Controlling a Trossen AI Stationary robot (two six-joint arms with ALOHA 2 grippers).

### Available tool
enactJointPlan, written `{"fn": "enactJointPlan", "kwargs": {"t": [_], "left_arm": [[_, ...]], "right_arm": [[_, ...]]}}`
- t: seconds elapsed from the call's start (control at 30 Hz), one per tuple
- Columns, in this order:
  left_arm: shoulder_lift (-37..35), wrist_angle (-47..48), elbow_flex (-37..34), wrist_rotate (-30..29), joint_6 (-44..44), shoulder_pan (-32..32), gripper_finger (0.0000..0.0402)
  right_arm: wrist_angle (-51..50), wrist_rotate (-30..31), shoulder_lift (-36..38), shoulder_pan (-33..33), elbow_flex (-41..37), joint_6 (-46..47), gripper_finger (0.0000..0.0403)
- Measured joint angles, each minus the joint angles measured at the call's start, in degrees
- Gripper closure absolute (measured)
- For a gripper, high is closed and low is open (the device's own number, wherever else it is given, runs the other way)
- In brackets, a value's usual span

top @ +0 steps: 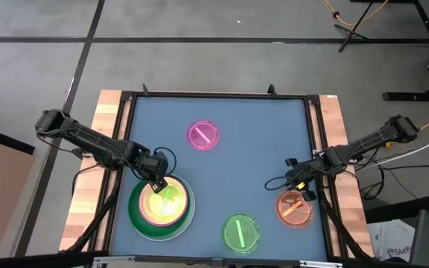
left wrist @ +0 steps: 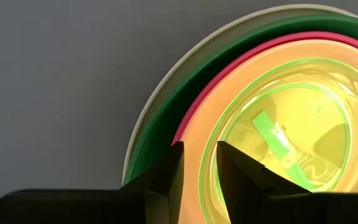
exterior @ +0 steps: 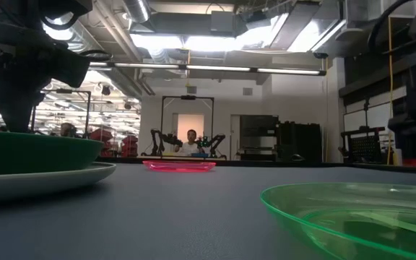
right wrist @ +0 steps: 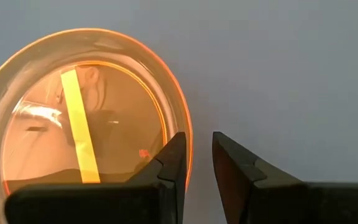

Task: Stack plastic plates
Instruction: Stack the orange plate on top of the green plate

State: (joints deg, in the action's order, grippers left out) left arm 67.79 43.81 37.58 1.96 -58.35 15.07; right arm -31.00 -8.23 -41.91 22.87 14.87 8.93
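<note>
A stack of plates (top: 161,206) stands near the table's near-left. From the bottom up it is pale blue-white, dark green (left wrist: 160,118), magenta and cream, with a small translucent yellow plate (left wrist: 291,118) on top. My left gripper (top: 157,184) (left wrist: 199,163) is open by a narrow gap over the stack's far edge. One finger is inside the small yellow plate's rim and one outside. My right gripper (top: 302,187) (right wrist: 199,149) is open just as narrowly at the far edge of the small orange plate (top: 294,208) (right wrist: 79,124), which lies flat on the table. My left gripper comes from above with its fingers on either side of the small yellow plate's rim (left wrist: 212,155); I cannot tell whether it touches. My right gripper hangs at the orange plate's outer rim (right wrist: 189,140), which runs along one finger's inner edge; I cannot tell whether it touches.
A small pink plate (top: 203,135) (exterior: 179,165) lies toward the far middle of the table. A small translucent green plate (top: 240,232) (exterior: 352,213) lies at the near edge. Black rails (top: 214,94) frame the blue mat. Bare mat lies between the plates.
</note>
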Motion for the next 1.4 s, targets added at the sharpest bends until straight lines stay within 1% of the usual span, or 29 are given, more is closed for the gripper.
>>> {"fn": "enactJointPlan", "kwargs": {"t": [0.27, 0.47, 0.6, 0.77, 1.03, 1.3, 1.4], "left_arm": [[0.00, -0.20, 0.00, 0.00, -0.02, 0.00, 0.0313], [0.00, -0.20, 0.00, 0.00, 0.00, 0.01, 0.0313], [0.00, -0.20, 0.00, 0.00, 0.00, 0.00, 0.0313], [0.00, -0.28, 0.00, 0.00, -0.01, 0.01, 0.0313], [0.00, -1.02, 0.00, 0.02, -0.01, 0.02, 0.0313], [0.00, -1.03, 0.00, 0.02, -0.01, 0.00, 0.0313], [0.00, -1.03, 0.00, 0.02, -0.02, 0.00, 0.0313]], "right_arm": [[0.02, -0.46, 0.00, 0.00, -0.56, -0.11, 0.0331], [-0.63, -3.44, -0.02, 0.00, -0.56, -0.17, 0.0331], [-0.86, -3.43, -0.07, 0.00, -0.56, -0.15, 0.0331], [-1.97, -3.45, -2.44, 0.00, -0.56, -0.15, 0.0331], [-1.03, -4.23, -6.95, -0.02, -0.34, -0.18, 0.0331], [0.03, -4.46, -7.23, -0.02, -0.46, -0.40, 0.0331], [0.19, -4.46, -7.26, -0.02, -0.47, -0.71, 0.0342]]}}
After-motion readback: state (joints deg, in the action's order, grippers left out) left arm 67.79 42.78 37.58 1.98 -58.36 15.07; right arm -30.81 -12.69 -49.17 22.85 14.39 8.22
